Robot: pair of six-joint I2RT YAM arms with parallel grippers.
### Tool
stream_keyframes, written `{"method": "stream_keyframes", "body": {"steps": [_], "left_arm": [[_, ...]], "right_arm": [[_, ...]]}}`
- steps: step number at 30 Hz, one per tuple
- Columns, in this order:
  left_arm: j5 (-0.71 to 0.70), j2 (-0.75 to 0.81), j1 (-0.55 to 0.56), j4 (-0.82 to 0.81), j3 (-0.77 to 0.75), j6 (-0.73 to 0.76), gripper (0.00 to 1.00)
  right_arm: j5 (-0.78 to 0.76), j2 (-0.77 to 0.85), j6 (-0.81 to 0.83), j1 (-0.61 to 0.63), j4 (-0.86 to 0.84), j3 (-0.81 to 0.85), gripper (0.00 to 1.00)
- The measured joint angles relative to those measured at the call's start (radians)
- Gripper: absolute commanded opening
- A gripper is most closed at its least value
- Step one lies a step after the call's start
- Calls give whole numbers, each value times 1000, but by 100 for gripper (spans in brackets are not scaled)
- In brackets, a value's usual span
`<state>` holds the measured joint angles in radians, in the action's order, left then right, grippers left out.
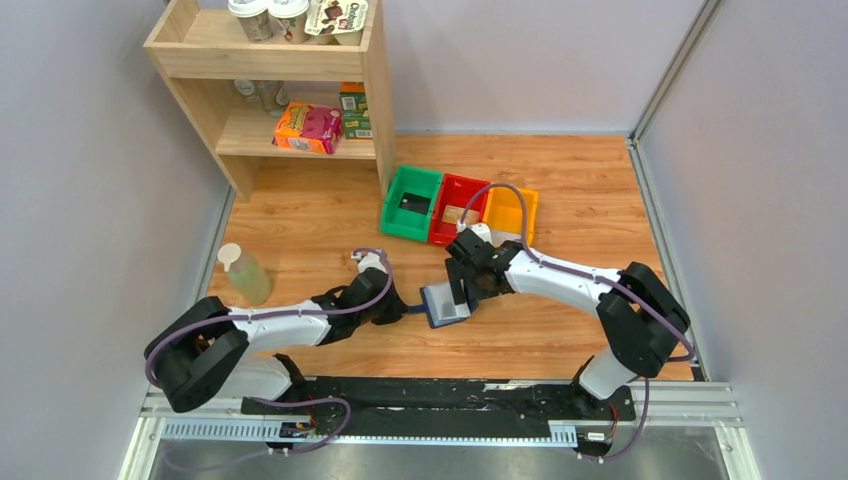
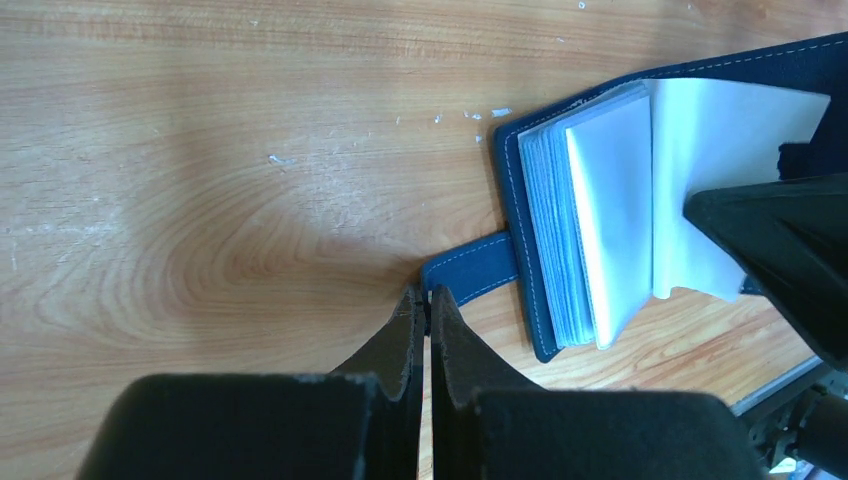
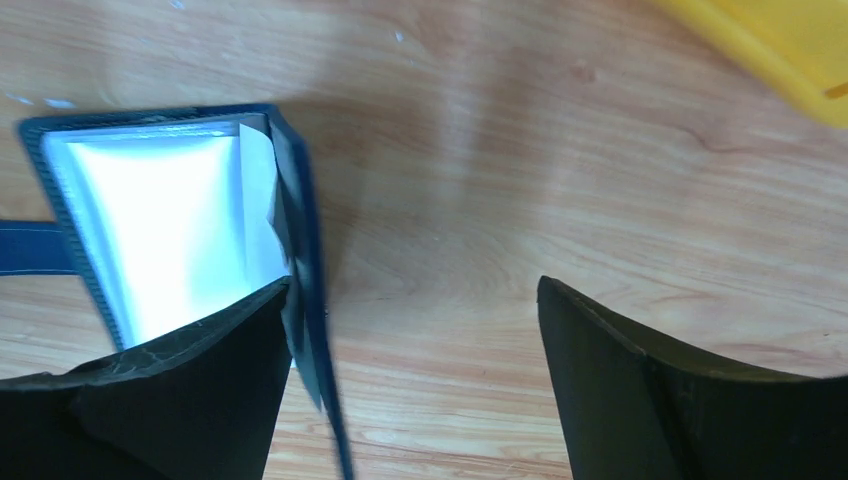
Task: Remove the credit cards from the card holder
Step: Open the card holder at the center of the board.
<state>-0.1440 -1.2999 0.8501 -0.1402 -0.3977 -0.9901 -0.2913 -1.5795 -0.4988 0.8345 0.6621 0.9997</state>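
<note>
The holder [image 1: 447, 303] lies open on the counter [image 1: 300, 220], between my two arms and nearer to me than the bins. Its clear sleeves [image 2: 610, 220] face up in a stack, and its navy strap [image 2: 472, 273] sticks out flat from the side toward my left arm [image 1: 280, 325].

My left jaws are pressed together, tip to tip, low over the wood. The tips sit right at the free end of the strap (I cannot tell whether they touch it or have nipped any of it). The body of the holder lies just beyond the strap, apart from these jaws.

My right jaws stand wide apart and hold nothing. One jaw hangs over the holder's far edge, close against a navy cover flap [image 3: 300, 230] that stands up on edge beside the sleeves. The other jaw is well clear of the holder, over bare wood. So the flap is inside the gap but hard up to one side of it, not centred.

Farther back sit the green bin [image 1: 395, 205], red bin [image 1: 462, 183] and yellow bin [image 1: 510, 212], touching in a row. A black card [image 1: 412, 205] lies in the green one and a tan card [image 1: 455, 214] in the red one.
</note>
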Motion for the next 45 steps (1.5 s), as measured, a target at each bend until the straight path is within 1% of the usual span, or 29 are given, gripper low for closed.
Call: {"method": "stream_keyframes", "body": {"steps": [7,18,24,28,31,36,38,39,42,43,45], "left_arm": [[-17,56,0,73,-10,37,0],[-53,194,-1,219,-95,151,0],[-34,189,-1,256,-138,196,0],[-20,180,-2,283,-162,220,0],[-12,172,-2,290,-180,235,0],[8,163,-2,291,-189,241,0],[13,161,-2,294,-189,241,0],[16,161,-2,294,-189,241,0],[21,161,-3,295,-189,241,0],[22,161,-3,295,-190,241,0],[24,161,-3,296,-192,241,0]], "right_arm": [[64,-3,-20,-34,-87,-100,86],[93,-2,-50,-50,-144,-117,88],[71,11,-64,-54,-100,-96,93],[57,85,-64,-53,-48,-68,92],[69,153,-61,-43,-43,-35,89],[128,200,-56,21,-83,17,81],[155,200,-55,52,-113,24,75],[169,200,-56,64,-122,24,71],[206,199,-56,84,-149,24,49],[218,197,-57,84,-159,24,43],[240,189,-54,84,-175,24,37]]}}
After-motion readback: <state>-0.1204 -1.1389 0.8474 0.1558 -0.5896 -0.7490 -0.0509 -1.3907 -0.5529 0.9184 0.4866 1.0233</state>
